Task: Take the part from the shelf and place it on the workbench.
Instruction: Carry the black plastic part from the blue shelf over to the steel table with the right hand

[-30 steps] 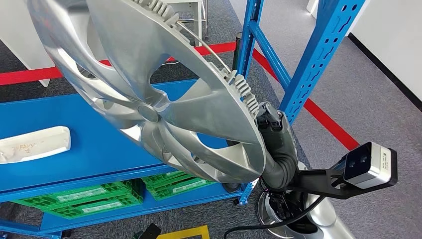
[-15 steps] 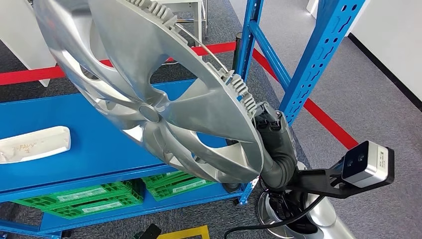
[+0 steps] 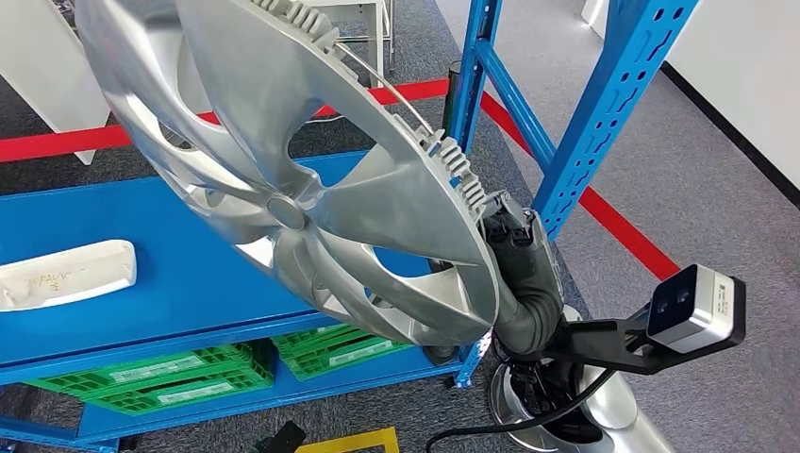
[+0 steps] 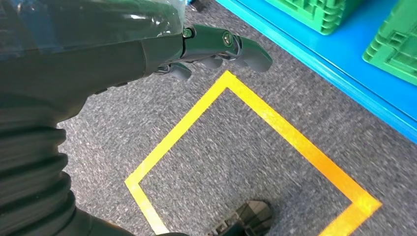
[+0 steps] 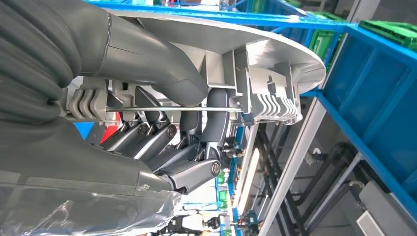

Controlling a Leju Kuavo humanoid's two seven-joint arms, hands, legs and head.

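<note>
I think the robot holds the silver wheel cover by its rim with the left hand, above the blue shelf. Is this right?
Not quite: the right hand holds the silver wheel cover by its rim above the blue shelf, as the head view shows. The left hand holds nothing.

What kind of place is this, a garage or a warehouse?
Probably a warehouse or factory floor: blue steel racking with green plastic crates below, a red barrier belt above the floor, and a silver wheel cover held by the robot's right hand.
</note>
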